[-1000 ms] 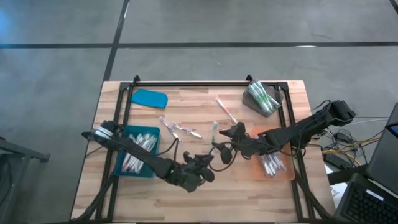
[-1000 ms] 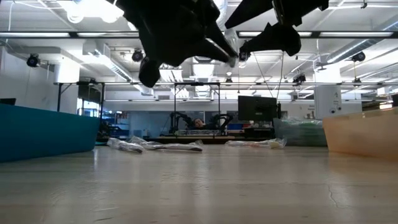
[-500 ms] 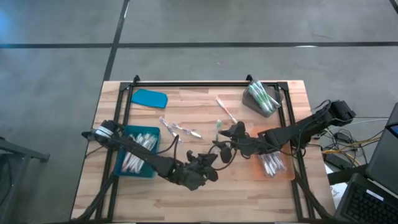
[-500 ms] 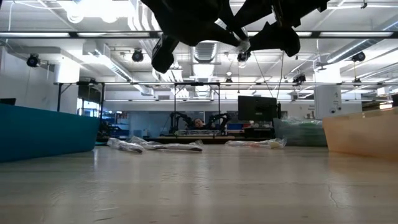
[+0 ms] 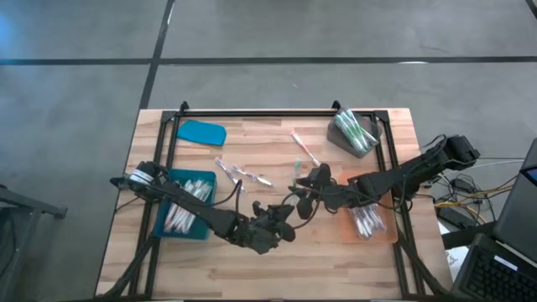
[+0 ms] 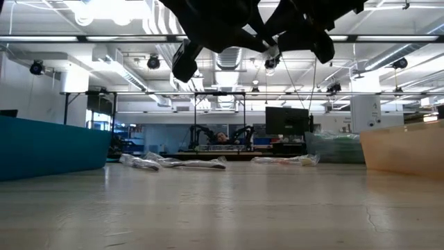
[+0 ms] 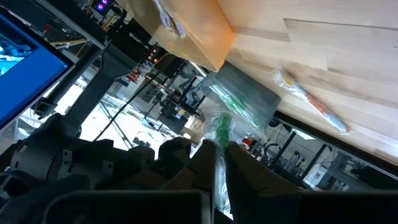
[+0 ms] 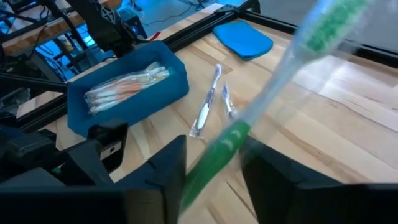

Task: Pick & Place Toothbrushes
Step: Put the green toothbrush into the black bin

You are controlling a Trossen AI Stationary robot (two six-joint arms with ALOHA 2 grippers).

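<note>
A wrapped toothbrush (image 5: pixel 295 174) with a green part hangs above the table's middle. My left gripper (image 5: pixel 284 215), coming from the near left, is shut on it. My right gripper (image 5: pixel 304 190) reaches in from the right and is open. In the right wrist view its fingers stand on either side of the toothbrush (image 8: pixel 267 99), apart from it as far as I can see. Loose toothbrushes (image 5: pixel 240 174) lie flat on the wood. More toothbrushes fill the blue tray (image 5: pixel 164 201) and the orange tray (image 5: pixel 352 181). My left gripper pinches one end of the toothbrush (image 7: pixel 215 167) between its two fingers. The rest of the toothbrush sticks out ahead of the fingertips, with its green part (image 7: pixel 222 127) beyond them. It slants toward the far edge and is lifted clear of the table.
A grey bin (image 5: pixel 354 132) with green toothbrushes stands at the far right. A blue lid (image 5: pixel 201 132) lies at the far left. One red-tipped toothbrush (image 5: pixel 304 148) lies near the middle, far side. A black frame rail (image 5: pixel 252 113) runs along the far edge. Cables hang under both arms.
My left gripper has gone a little up and toward the far right. It has carried the toothbrush closer to my right gripper, so that the green end now sits right beside it. The right arm has kept its place.
</note>
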